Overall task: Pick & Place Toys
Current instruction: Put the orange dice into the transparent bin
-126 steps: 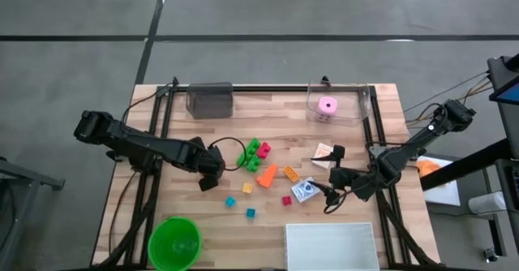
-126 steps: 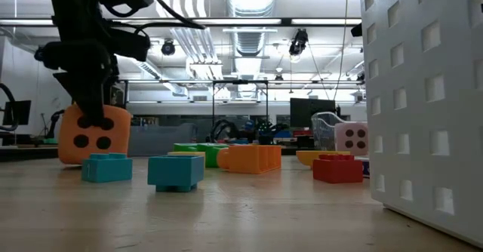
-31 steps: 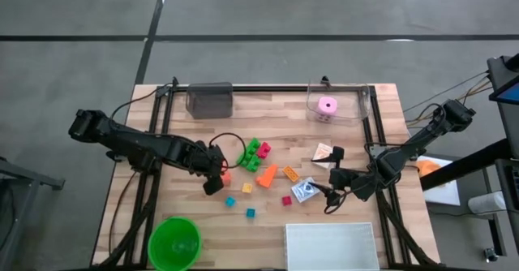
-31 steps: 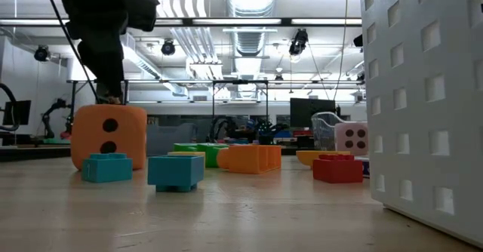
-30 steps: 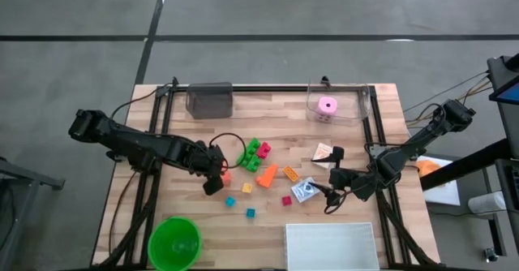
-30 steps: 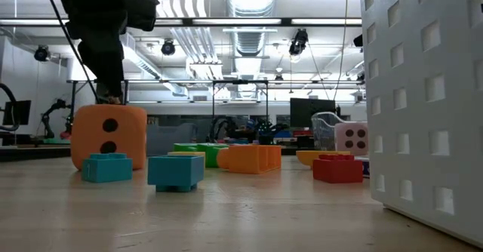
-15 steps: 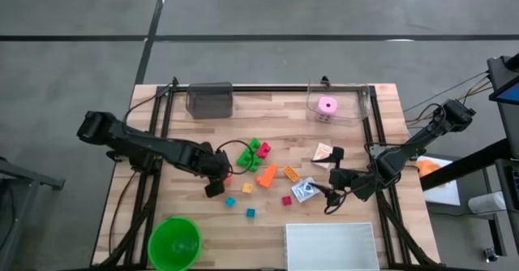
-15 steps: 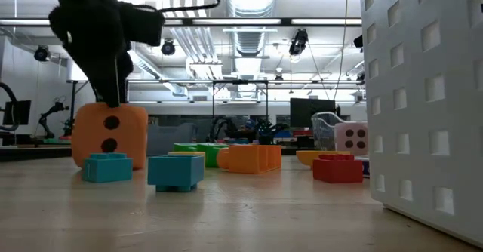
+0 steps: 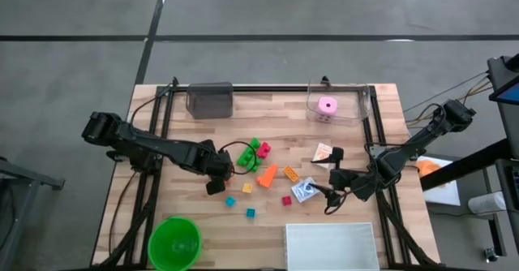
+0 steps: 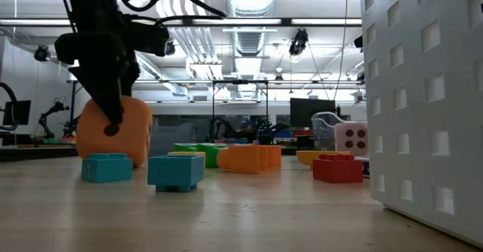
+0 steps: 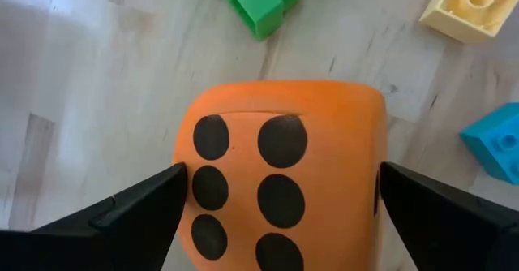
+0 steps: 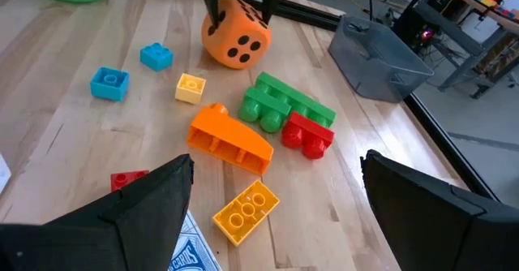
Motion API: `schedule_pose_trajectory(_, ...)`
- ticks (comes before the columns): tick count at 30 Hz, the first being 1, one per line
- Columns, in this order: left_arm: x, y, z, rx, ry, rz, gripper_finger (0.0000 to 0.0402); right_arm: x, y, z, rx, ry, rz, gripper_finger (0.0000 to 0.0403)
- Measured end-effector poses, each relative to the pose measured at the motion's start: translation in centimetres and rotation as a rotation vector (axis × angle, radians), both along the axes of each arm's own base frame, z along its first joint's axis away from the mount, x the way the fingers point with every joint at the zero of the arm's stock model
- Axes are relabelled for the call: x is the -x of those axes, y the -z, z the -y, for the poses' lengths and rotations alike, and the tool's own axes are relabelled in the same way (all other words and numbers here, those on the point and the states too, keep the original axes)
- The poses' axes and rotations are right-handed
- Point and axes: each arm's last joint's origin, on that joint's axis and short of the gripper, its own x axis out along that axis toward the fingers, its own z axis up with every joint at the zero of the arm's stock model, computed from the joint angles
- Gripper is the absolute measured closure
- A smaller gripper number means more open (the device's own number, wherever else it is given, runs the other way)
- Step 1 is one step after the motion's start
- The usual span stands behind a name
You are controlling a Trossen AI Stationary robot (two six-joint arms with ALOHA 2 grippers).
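The orange holed cube (image 11: 284,117), a die with black dots, stands tilted left of the green bricks (image 9: 258,151). My left gripper (image 9: 220,172) is open around it. My right gripper (image 9: 331,178) is open and empty at the table's right, above a printed card (image 9: 305,191). An orange cone (image 9: 266,175), a yellow brick (image 9: 289,174), a red cube (image 9: 286,200), two teal cubes (image 9: 230,201) and a yellow cube (image 9: 246,187) lie on the table. The pink dotted die (image 9: 327,106) sits in a clear box at the far edge. My left gripper has the cube between its two open fingers (image 11: 138,206), one on each of two opposite sides (image 11: 188,191). The fingers come from above, pointing down (image 10: 113,120). The cube (image 10: 137,140) sits tilted between them. Whether its lower corner is on the table, I cannot tell.
A round green bowl (image 9: 173,243) stands at the near left and a white tray (image 9: 331,247) at the near right. A grey box (image 9: 209,99) stands at the far edge. A second card (image 9: 323,152) lies by my right gripper.
My left gripper has stayed over the orange cube and moved a little toward the table's right edge. The cube, which stood flat, has tipped and shifted slightly to the right.
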Motion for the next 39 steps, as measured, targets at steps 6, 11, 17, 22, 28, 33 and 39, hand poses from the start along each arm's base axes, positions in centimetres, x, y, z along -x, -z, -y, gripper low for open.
schedule_pose_trajectory(6,0.0,0.2,-0.1,-0.038,0.005,0.013,0.0064,0.0,0.0,0.0,0.000,0.000,0.000,0.0052)
schedule_pose_trajectory(11,0.0,0.2,-0.2,-0.072,-0.098,0.050,0.0092,0.0,0.0,0.0,0.000,0.001,0.000,0.0052)
schedule_pose_trajectory(17,0.1,0.2,-0.2,-0.075,-0.084,0.046,0.0050,0.0,0.0,0.0,-0.001,0.000,0.000,0.0052)
schedule_pose_trajectory(22,0.1,0.3,-0.2,-0.079,-0.101,0.048,0.0019,0.0,0.0,0.0,-0.009,-0.002,0.000,0.0052)
schedule_pose_trajectory(28,0.5,0.8,-0.4,-0.092,-0.095,0.038,0.0031,0.0,0.0,-0.1,-0.009,-0.005,-0.002,0.0052)
schedule_pose_trajectory(33,0.8,1.3,-0.5,-0.096,-0.099,0.034,0.0110,0.0,0.0,-0.1,-0.008,-0.005,-0.002,0.0052)
schedule_pose_trajectory(39,0.7,1.3,-0.4,-0.100,-0.080,0.044,0.0152,0.0,0.0,-0.1,-0.009,-0.005,-0.002,0.0052)
